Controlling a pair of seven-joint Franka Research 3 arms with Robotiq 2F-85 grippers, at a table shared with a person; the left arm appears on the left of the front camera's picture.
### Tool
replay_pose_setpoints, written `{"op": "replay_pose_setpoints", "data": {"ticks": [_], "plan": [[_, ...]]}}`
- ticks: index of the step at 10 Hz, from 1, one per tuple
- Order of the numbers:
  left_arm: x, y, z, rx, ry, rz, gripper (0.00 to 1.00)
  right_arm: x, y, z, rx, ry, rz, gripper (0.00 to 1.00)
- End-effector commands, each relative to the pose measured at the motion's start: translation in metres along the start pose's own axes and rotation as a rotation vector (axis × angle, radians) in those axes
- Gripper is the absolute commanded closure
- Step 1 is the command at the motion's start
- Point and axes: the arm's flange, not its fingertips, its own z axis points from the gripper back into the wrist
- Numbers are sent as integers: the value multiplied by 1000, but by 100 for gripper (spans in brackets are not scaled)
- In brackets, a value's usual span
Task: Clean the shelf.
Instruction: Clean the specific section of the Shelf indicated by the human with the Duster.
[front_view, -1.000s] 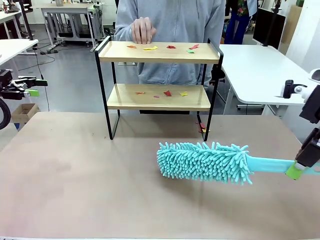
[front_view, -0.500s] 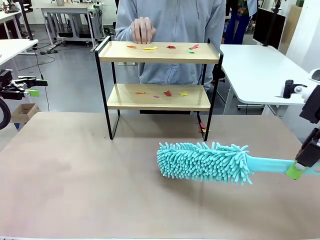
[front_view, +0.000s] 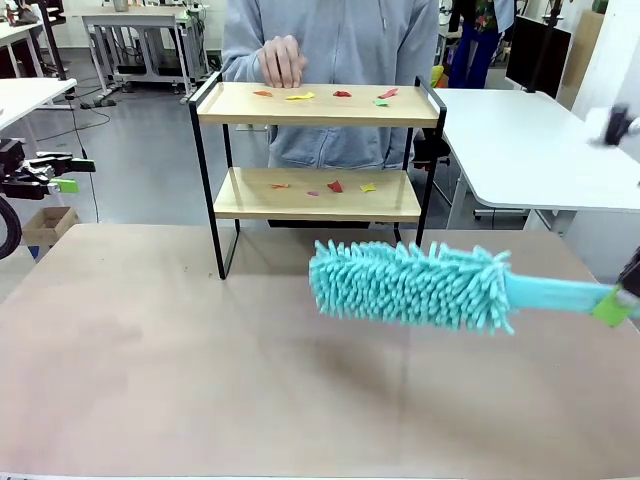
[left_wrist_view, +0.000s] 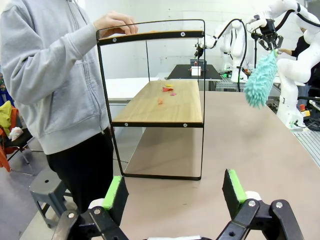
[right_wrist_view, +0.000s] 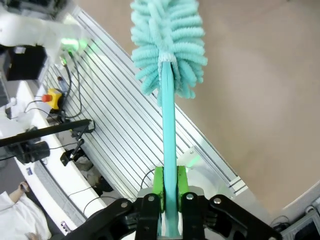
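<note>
The shelf (front_view: 320, 115) stands at the far middle of the table, with small coloured paper scraps (front_view: 335, 186) lying on both wood boards. A person's hand (front_view: 283, 62) rests on the left of its top board. In front of the shelf's lower right hangs a teal fluffy duster (front_view: 410, 285), above the table. My right gripper (front_view: 618, 303) is shut on its handle at the picture's right edge. In the right wrist view, that gripper (right_wrist_view: 169, 187) clamps the handle and the duster head (right_wrist_view: 167, 45) points away. My left gripper (front_view: 68, 172) hangs open at the far left; its view shows the gripper (left_wrist_view: 175, 192) empty, facing the shelf (left_wrist_view: 150, 102) end-on.
The tan table (front_view: 150, 380) lies bare in front of the shelf. Behind the shelf stands the person (front_view: 330, 40). A white table (front_view: 520, 140) sits at the back right, and a cardboard box (front_view: 45, 222) on the floor at the left.
The duster has risen off the table and moved slightly toward the shelf, with my right gripper lifting too. The left gripper has stayed put.
</note>
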Motion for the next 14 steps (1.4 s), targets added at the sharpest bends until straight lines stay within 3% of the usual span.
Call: {"op": "replay_pose_setpoints", "data": {"ticks": [1, 3, 5, 10, 11, 12, 14], "plan": [[2, -1, 0, -1, -1, -4, 0, 1, 35, 42, -2, -74, -8, 87], [2, -1, 0, -1, -1, -4, 0, 21, 81, 86, -43, -172, -38, 87], [2, -1, 0, -1, -1, -4, 0, 62, 126, 113, -36, -257, -211, 87], [2, -1, 0, -1, -1, -4, 0, 192, 174, 118, -104, -447, -432, 87], [2, -1, 0, -1, -1, -4, 0, 197, 171, 115, -66, -410, -377, 87], [2, -1, 0, -1, -1, -4, 0, 175, 168, 114, -54, -394, -383, 87], [2, -1, 0, -1, -1, -4, 0, 175, 168, 114, -54, -394, -383, 87]]}}
